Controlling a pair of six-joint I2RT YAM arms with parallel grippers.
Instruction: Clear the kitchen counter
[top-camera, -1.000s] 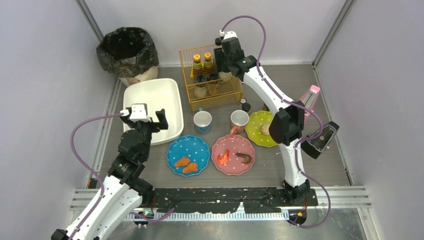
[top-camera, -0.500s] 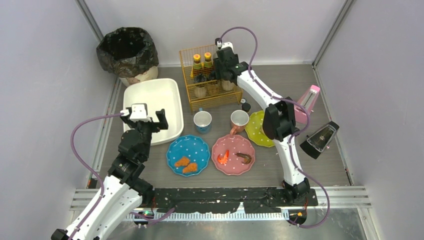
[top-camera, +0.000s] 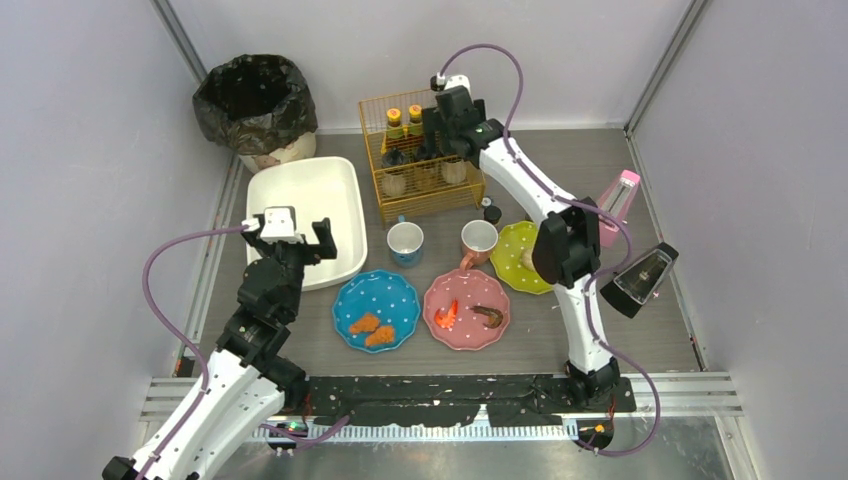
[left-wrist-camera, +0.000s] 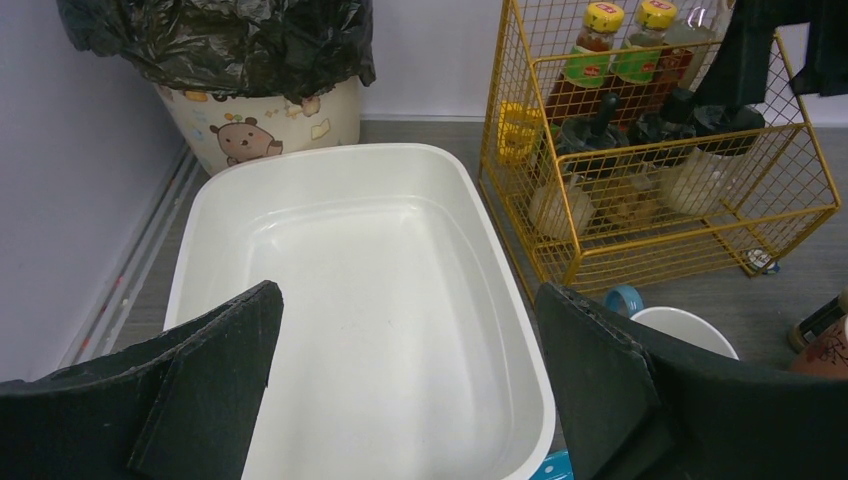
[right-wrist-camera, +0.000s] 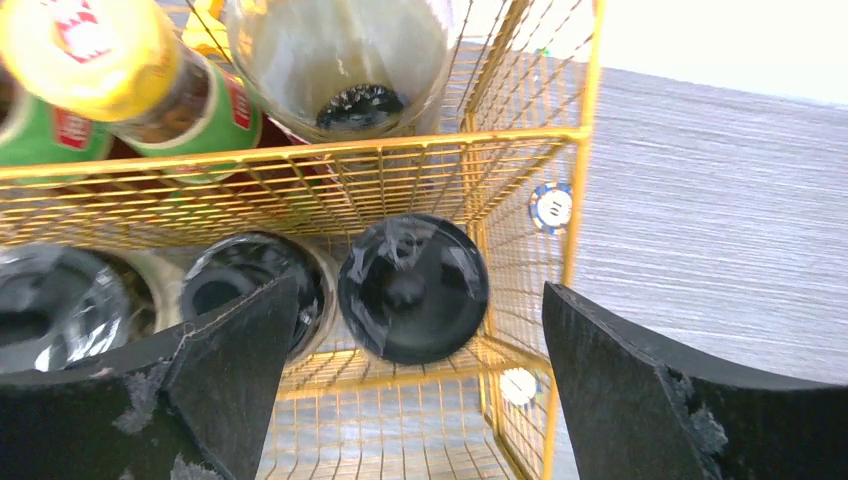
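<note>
Below the right gripper, whose fingers stand wide apart and grip nothing, a black-lidded jar sits inside the yellow wire basket. The kitchen counter shows as grey wood grain outside the basket wall, beyond the right-hand finger (and lower than both fingertips). The left gripper is also spread wide and hangs over the white tub. From there the counter appears as a strip past its right finger, at the basket's foot, and along the tub's left side. Only the top view shows the counter's near stretch, between both grippers and the arm bases, carrying a pink plate and a blue plate.
</note>
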